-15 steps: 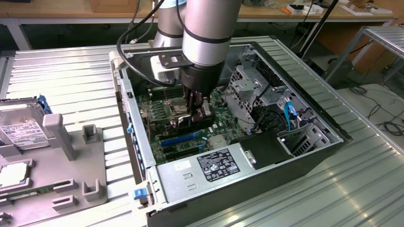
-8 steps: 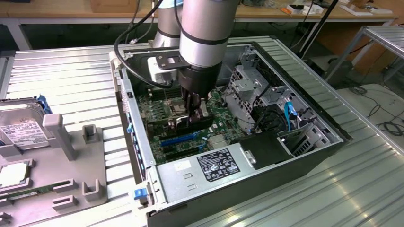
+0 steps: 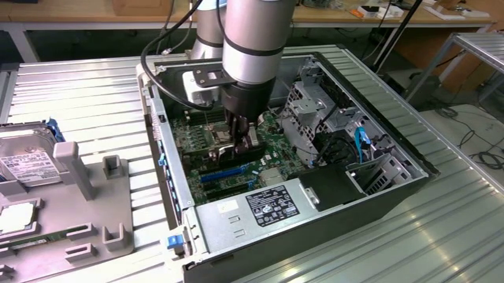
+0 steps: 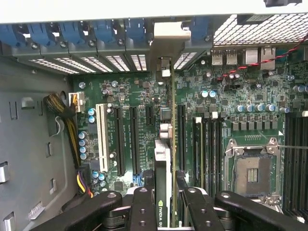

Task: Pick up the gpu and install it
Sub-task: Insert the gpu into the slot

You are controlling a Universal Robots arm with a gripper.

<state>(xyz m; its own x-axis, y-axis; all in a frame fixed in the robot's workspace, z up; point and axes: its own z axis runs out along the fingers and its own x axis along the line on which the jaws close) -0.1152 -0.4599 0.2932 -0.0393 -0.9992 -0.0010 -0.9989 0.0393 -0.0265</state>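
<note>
the step in hand reads as the install itself, not the pick-up. the black two-fingered gripper (image 4: pixel 167 195) pinches the gpu (image 4: pixel 162 154) (a thin flat dark card with a greenish board edge and a silver metal bracket at one end), one finger pressed on each face. it holds the card edge-on inside the open black computer case (image 3: pixel 346 227).

in the exterior view the gripper (image 3: pixel 241 138) hangs low over the green motherboard (image 3: pixel 275 160), and the gpu (image 3: pixel 224 154) shows as a dark slab at the fingertips, very near the board. in the wrist view the card's silver bracket (image 4: pixel 166 45) sits close to the case's rear wall, by the row of blue plastic clips (image 4: pixel 72 31). the greenish edge runs just beside a long black expansion slot (image 4: pixel 180 137).

as a judgement, seating calls for that edge to lie square along one slot and the bracket to meet its rear opening. the press should then be straight and even, since a tilt could jam the connector.

the card itself hides its contact edge, so it cannot be told whether it already touches a slot, or which slot is meant. the silver arm (image 3: pixel 252 41) covers much of the card in the exterior view, and the gripper's body is cut off in the wrist view.
</note>
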